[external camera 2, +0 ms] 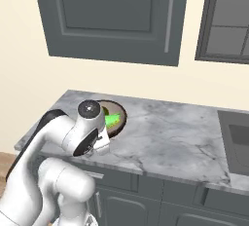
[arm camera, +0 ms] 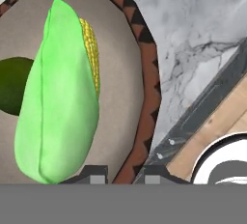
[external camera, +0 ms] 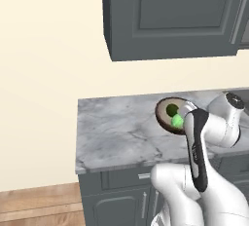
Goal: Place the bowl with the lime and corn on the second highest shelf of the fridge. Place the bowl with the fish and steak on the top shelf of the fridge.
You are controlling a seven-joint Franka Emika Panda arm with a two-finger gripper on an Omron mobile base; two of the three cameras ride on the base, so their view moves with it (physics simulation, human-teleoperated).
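A brown bowl [external camera: 163, 119] [external camera 2: 121, 118] with a zigzag rim [arm camera: 147, 73] is held in the air above the marble counter [external camera: 116, 132]. Inside it lie the light-green corn [external camera: 177, 121] [external camera 2: 113, 119] [arm camera: 58, 97] and the dark green lime [external camera: 171, 109] [arm camera: 12, 85]. In the hand view my gripper [arm camera: 126, 175] is shut on the bowl's near rim, with one fingertip inside the bowl and one outside. The bowl is off the counter. The fridge with its shelves and the bowl with the fish and steak are out of view.
Dark grey wall cabinets [external camera: 170, 15] [external camera 2: 112, 15] hang above the counter [external camera 2: 170, 137]. A dark recessed panel [external camera 2: 236, 137] lies at the counter's right end, under a window [external camera 2: 226, 20]. Grey base cabinets and wooden floor [external camera: 39, 205] are below.
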